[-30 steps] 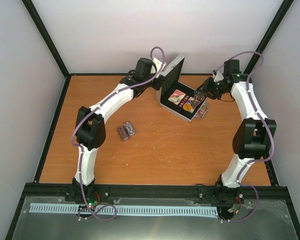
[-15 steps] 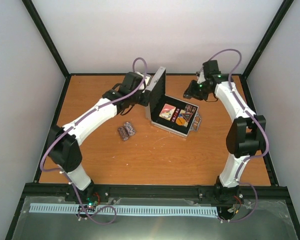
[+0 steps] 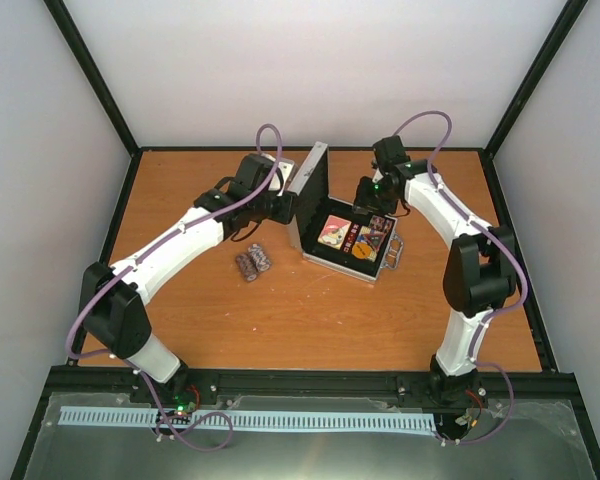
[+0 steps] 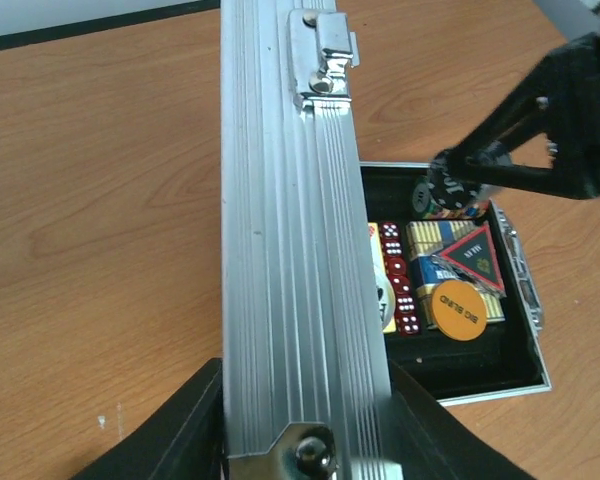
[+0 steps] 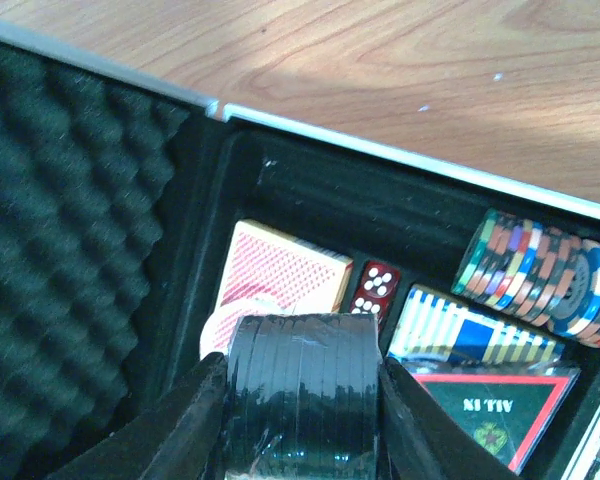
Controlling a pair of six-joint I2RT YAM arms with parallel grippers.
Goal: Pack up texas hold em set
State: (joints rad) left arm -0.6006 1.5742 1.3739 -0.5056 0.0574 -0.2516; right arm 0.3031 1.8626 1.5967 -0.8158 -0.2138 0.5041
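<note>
The silver case point(image 3: 372, 268) lies open in the middle, its lid point(image 3: 310, 188) standing upright. My left gripper point(image 3: 286, 206) is shut on the lid's ribbed edge point(image 4: 280, 250), with a finger point(image 4: 170, 435) on each side. My right gripper point(image 3: 366, 204) is shut on a black chip stack point(image 5: 305, 385) and holds it over the case's tray. In the tray lie red dice point(image 4: 400, 290), an orange disc point(image 4: 460, 308), a dark red-edged triangle point(image 4: 475, 258), a blue-yellow card deck point(image 5: 470, 335), a red-backed deck point(image 5: 280, 285) and a striped chip stack point(image 5: 540, 275).
Two more striped chip stacks point(image 3: 252, 262) lie on the wooden table left of the case. The lid's black foam lining point(image 5: 60, 250) stands close to the left of my right gripper. A black frame edges the table.
The case has slid left and nearer with my left gripper on its lid. My right gripper has followed it leftward and now hangs over the tray with the black chip stack.
</note>
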